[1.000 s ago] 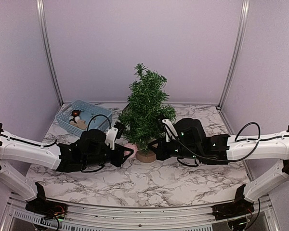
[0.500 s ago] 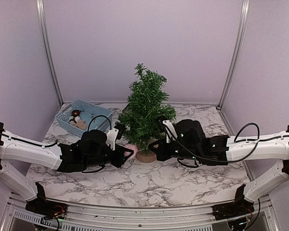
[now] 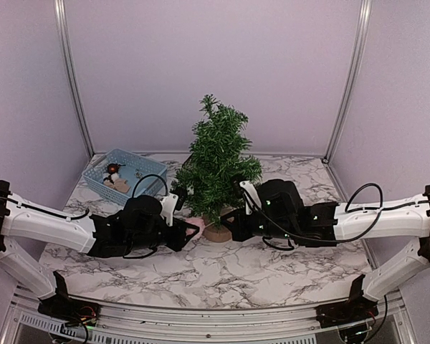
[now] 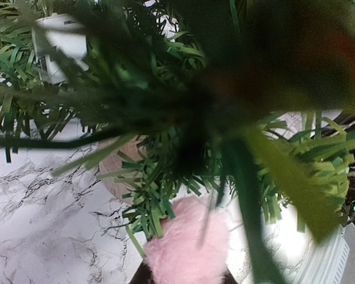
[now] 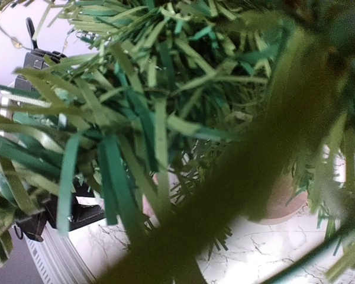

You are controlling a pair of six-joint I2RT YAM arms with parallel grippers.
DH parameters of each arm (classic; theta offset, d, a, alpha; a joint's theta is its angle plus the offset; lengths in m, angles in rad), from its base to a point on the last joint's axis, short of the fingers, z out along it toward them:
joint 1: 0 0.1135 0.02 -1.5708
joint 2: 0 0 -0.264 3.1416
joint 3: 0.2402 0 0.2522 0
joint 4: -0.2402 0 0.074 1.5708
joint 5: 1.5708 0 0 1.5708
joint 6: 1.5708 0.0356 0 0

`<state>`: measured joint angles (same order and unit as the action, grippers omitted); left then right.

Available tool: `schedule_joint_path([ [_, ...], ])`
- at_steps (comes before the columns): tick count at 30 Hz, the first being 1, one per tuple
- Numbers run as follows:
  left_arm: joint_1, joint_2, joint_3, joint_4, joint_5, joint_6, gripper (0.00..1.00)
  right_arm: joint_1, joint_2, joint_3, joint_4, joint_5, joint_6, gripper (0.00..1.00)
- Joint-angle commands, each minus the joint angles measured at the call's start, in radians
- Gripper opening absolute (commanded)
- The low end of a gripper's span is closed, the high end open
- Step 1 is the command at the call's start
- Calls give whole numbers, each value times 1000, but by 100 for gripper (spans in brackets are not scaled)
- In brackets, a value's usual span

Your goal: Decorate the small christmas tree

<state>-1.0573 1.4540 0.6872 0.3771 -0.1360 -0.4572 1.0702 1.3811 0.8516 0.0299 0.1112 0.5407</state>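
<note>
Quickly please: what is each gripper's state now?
Left gripper: closed on a pink fluffy ball.
Right gripper: closed among branches of the tree; any hold cannot be told.

A: Entry, both wrist views: small christmas tree (image 4: pixel 165 118) needles, blurred, crowding the frame.
B: Pink fluffy ball (image 4: pixel 186 245): cut by bottom edge. Right gripper (image 3: pixel 231 217) tips: behind branches. Basket (image 3: pixel 99 185) contents: too small.

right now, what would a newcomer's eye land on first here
The small christmas tree stands in the middle of the marble table, dark green on a tan stump. The left gripper pinches a pink fluffy ball just under its lowest needles, and the right gripper pokes into the branches from the other side. A blue basket of small trinkets sits back left.
</note>
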Motion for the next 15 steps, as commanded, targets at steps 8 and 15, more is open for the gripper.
schedule_joint_path([
  [8,6,-47,-19,14,-10,-21,41,-3,-65,-8,28,5,-16,14],
  [15,6,-52,-27,17,4,-24,50,-2,-80,-19,36,6,-17,18],
])
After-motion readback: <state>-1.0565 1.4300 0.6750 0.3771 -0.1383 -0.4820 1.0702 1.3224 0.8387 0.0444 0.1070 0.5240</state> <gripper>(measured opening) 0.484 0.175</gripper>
